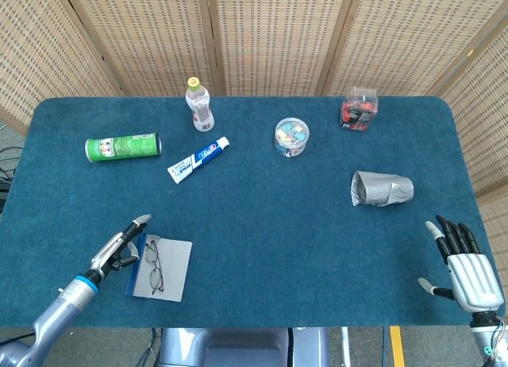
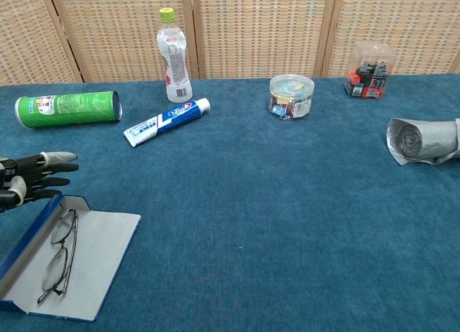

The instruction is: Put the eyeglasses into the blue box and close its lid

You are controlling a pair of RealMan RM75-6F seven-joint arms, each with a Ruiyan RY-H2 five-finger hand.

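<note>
At the near left of the table [image 1: 254, 224], the glasses [image 2: 57, 256] lie folded on the pale inside of the open blue box [image 2: 32, 231], though whether on the tray or on the flap is hard to tell. Just beyond its far edge hovers the left hand [image 2: 32, 175], fingers apart, holding nothing. A careless push on the lid could slide the light box or pinch the frame. The right hand [image 1: 460, 260] rests well apart, spread and empty, too far to steady anything.

Head view high, steep; chest view low, nearer; shared table [image 1: 262, 224].
</note>
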